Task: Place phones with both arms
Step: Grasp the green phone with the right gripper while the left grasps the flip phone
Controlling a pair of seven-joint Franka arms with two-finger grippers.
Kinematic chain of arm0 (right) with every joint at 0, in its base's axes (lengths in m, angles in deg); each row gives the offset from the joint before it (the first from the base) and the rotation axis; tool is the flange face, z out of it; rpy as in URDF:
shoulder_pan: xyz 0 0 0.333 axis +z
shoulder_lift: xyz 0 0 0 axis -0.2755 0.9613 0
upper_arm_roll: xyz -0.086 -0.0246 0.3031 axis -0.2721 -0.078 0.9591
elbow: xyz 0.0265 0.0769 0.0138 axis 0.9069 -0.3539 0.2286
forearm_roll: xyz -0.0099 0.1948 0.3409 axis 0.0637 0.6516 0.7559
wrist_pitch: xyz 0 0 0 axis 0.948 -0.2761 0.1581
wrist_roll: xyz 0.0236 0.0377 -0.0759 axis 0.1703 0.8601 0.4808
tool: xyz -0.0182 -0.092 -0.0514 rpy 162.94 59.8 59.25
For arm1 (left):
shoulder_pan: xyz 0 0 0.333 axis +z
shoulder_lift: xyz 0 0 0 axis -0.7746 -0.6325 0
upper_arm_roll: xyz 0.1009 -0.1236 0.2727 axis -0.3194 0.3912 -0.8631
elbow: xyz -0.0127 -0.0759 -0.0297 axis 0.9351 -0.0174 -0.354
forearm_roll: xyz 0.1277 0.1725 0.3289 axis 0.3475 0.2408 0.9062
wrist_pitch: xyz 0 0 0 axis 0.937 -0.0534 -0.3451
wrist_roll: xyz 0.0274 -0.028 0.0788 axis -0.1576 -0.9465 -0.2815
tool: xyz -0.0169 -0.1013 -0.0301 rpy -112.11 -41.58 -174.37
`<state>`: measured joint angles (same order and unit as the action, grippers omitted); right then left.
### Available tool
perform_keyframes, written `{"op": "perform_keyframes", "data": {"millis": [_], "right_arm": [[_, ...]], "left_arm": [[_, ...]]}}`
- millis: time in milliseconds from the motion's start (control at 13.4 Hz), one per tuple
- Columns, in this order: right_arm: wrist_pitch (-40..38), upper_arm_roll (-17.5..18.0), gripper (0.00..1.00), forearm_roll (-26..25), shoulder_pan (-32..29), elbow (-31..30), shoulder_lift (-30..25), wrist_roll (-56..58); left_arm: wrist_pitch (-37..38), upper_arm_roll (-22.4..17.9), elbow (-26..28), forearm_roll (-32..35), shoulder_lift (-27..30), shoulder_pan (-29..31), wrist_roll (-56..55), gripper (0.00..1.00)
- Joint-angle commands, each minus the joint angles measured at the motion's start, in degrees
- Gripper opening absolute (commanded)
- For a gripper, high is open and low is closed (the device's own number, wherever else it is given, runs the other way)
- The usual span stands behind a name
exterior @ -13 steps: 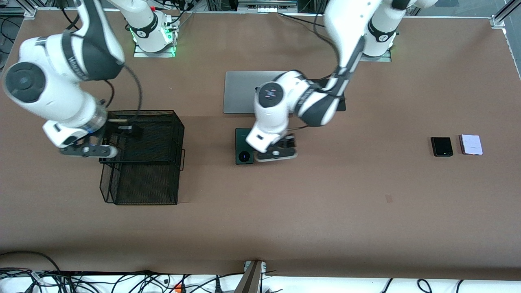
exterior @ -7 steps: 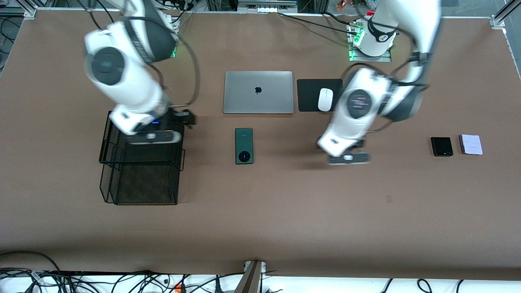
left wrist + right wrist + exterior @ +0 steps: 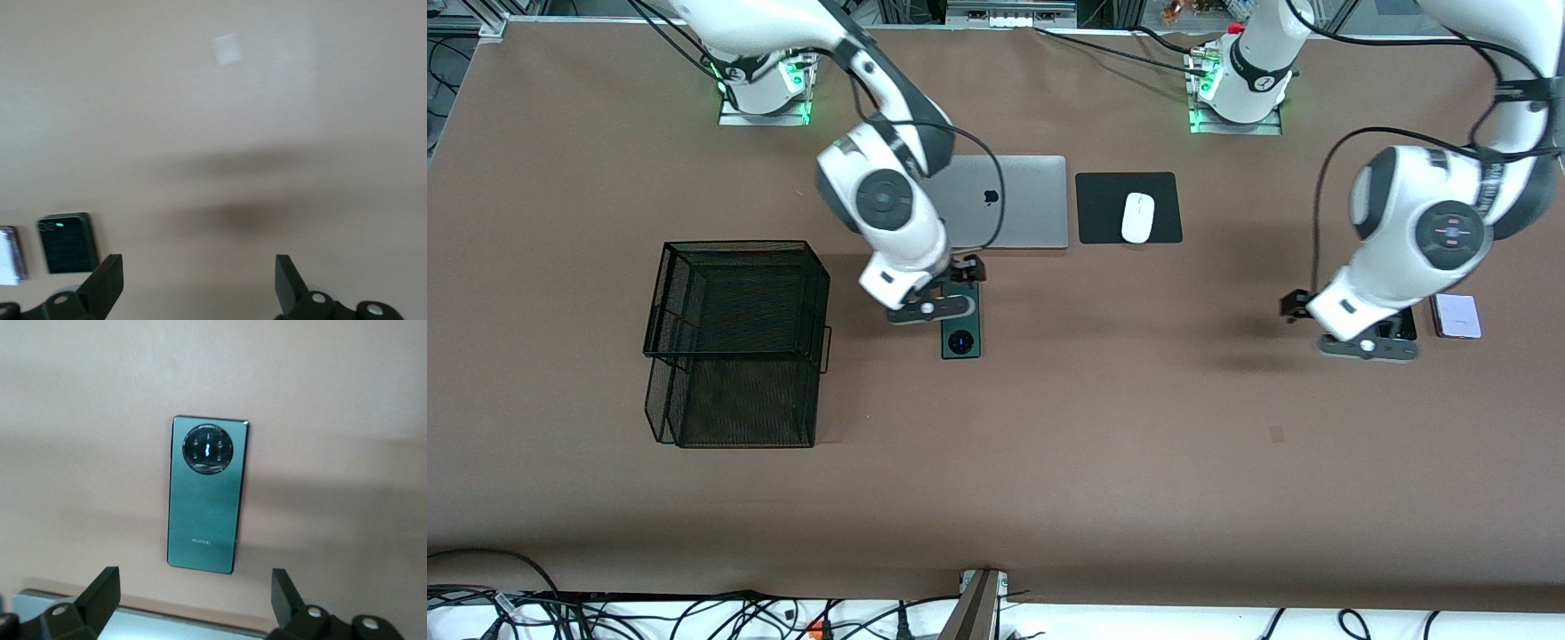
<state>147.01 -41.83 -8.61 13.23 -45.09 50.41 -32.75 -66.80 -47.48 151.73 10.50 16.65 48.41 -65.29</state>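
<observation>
We see the dark-green phone (image 3: pixel 960 331) lying flat on the surface (image 3: pixel 1103 427), directly under the right end effector (image 3: pixel 930 308), which hangs over the end of the phone away from its camera ring. In the right wrist view the phone (image 3: pixel 208 493) sits between the two spread fingers (image 3: pixel 100 590), which hold nothing. The silver laptop (image 3: pixel 1014 203) lies just beside this end effector, toward the robots' bases, and its edge shows in the right wrist view.

The black phone (image 3: pixel 1403 322) lies flat under the left end effector (image 3: pixel 1368 348), mostly covered by it in the front view. In the left wrist view we find it (image 3: pixel 67 243) just off one of the fingers (image 3: pixel 105 285), whose jaws stand wide apart and empty. The lilac-white phone (image 3: pixel 1456 316) lies just beside the black one, toward the left arm's end of the surface.

Farther out, a white mouse (image 3: pixel 1137 217) rests on a black pad (image 3: pixel 1103 213) beside the laptop, and a black wire basket (image 3: pixel 734 342) stands toward the right arm's end.
</observation>
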Motion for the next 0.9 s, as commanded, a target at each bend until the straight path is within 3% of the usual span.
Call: {"op": "perform_keyframes", "data": {"millis": [0,449,823], "right_arm": [[0.11,-0.49,1.00,-2.33,0.04,0.60,1.80,-0.11],[9.32,-0.49,1.00,-3.65,0.92,0.51,6.98,-2.04],[14.08,-0.76,1.00,-4.17,1.71,0.51,9.80,-3.01]], "left_arm": [[-3.77,1.14,2.74,1.12,1.38,5.50,3.50,1.00],[-19.85,1.23,11.96,1.12,0.94,18.07,13.42,1.00],[-25.14,1.41,15.13,1.12,-1.69,23.80,15.11,1.00]]}}
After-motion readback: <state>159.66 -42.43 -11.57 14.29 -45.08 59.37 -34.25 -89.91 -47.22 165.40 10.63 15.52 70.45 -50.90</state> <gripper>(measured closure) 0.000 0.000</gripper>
